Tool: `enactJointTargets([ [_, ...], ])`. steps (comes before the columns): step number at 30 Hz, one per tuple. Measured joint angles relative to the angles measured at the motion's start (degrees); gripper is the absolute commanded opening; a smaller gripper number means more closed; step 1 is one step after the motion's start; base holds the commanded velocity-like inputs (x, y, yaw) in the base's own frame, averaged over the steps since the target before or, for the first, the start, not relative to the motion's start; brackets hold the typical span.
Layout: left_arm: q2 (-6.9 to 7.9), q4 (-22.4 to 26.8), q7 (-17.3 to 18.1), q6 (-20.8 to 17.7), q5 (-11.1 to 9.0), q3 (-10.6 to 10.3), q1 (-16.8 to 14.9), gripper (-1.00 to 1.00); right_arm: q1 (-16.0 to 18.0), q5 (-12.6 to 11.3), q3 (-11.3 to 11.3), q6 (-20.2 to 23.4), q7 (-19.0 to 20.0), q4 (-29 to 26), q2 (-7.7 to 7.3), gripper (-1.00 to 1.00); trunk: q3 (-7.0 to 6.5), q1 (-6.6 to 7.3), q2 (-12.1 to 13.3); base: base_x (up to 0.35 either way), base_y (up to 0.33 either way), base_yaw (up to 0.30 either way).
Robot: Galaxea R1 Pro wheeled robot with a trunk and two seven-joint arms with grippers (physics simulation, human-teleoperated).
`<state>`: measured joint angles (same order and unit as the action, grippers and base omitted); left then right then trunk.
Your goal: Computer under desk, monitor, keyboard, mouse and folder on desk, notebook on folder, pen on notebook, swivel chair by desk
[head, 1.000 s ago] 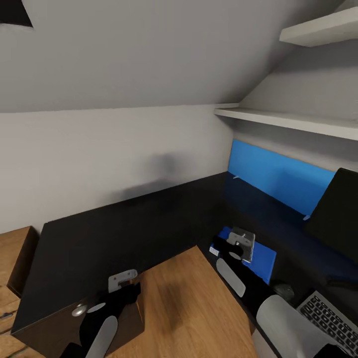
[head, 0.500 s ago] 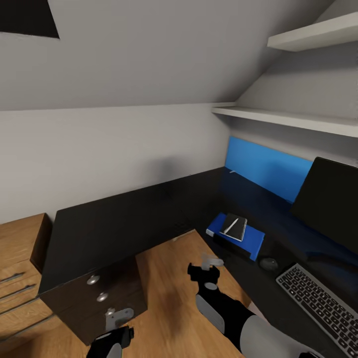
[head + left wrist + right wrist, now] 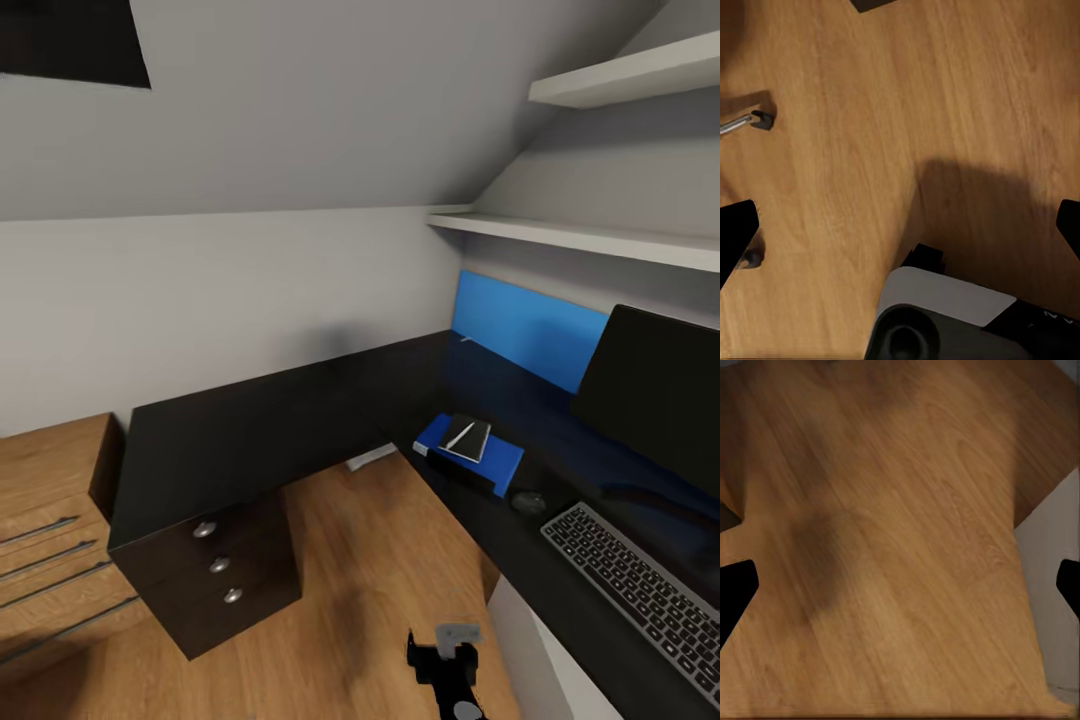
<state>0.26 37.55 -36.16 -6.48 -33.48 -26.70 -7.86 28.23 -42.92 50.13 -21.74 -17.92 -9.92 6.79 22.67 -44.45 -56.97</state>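
Nearest, the right tool (image 3: 445, 652) hangs low over the wooden floor (image 3: 380, 560), just left of the tabletop's near end; in the right wrist view its fingertips (image 3: 735, 589) stand wide apart with nothing between them. In the left wrist view the left tool (image 3: 900, 225) is likewise spread wide and empty above the floor, with a chrome chair leg (image 3: 746, 122) off to one side.

On the black tabletop (image 3: 260, 425), along its right wing, the keyboard (image 3: 625, 580) lies nearest. Just beyond it sits the mouse (image 3: 527, 500). Farther left lies the folder (image 3: 500, 465), carrying the notebook (image 3: 470, 440) with the pen (image 3: 458, 436) on top. The monitor (image 3: 660, 395) stands to the right, behind the keyboard. The drawer unit (image 3: 215, 575) is under the left wing.
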Motion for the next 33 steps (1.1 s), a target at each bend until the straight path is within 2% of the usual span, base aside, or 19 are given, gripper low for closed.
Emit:
enactJointTargets([
  [1,0.02,-1.64,0.63,1.49,-0.05,-0.22,0.01,1.0,-0.93,-0.03,-0.05,-2.27,0.25,1.5,0.08,1.0,0.02,0.0,0.0,-0.019,0.0,0.189],
  [5,0.1,-5.98,3.22,4.25,0.1,-0.35,0.01,1.0,-2.21,0.01,-0.01,-5.07,0.54,3.94,0.31,1.0,0.06,0.0,0.0,-0.011,0.0,0.224],
  [6,0.16,-8.27,5.34,5.55,0.2,-0.26,0.02,1.0,-2.53,0.0,-0.09,-5.79,0.64,5.02,0.36,1.0,0.07,0.0,0.0,-0.002,0.0,0.253],
  [7,0.81,-11.77,10.54,9.39,0.25,0.05,0.02,1.0,-2.91,-0.03,-0.32,-6.72,0.9,6.65,0.22,1.0,0.09,0.0,0.0,-0.002,0.0,0.238],
  [10,1.22,-13.34,13.01,12.81,0.09,0.28,0.0,1.0,-3.05,0.1,-0.2,-7.19,1.02,7.21,0.06,1.0,0.16,0.0,0.0,-0.001,0.0,0.127],
  [19,1.2,-13.98,14.06,14.5,0.04,0.32,-0.01,1.0,-3.11,0.16,0.04,-7.53,1.5,7.69,0.28,1.0,0.24,0.0,0.0,0.0,0.0,0.03],
  [20,1.19,-13.99,14.08,14.53,0.03,0.31,-0.01,1.0,-3.11,0.16,0.06,-7.53,1.81,7.71,0.29,1.0,0.25,0.0,0.0,0.0,0.0,0.002],
  [21,1.18,-14.02,14.14,14.62,-0.01,0.3,-0.01,1.0,-3.12,0.18,0.07,-7.55,4.56,7.87,0.2,1.0,0.25,0.0,0.0,0.0,0.0,0.002],
  [22,1.18,-14.03,14.14,14.63,-0.02,0.3,-0.01,1.0,-3.12,0.16,0.03,-7.57,4.99,7.89,0.19,1.0,0.25,0.0,0.0,0.0,0.0,0.001],
  [28,1.09,-14.03,14.35,14.72,0.13,0.18,-0.01,1.0,-3.12,0.07,0.02,-7.61,6.3,8.0,0.21,1.0,0.25,0.0,0.0,0.0,0.0,0.026],
  [33,0.96,-14.08,14.46,14.75,0.27,-0.01,0.0,1.0,-3.11,0.08,0.0,-7.63,6.3,8.02,0.12,1.0,0.25,-0.01,0.0,-0.079,0.0,0.198],
])
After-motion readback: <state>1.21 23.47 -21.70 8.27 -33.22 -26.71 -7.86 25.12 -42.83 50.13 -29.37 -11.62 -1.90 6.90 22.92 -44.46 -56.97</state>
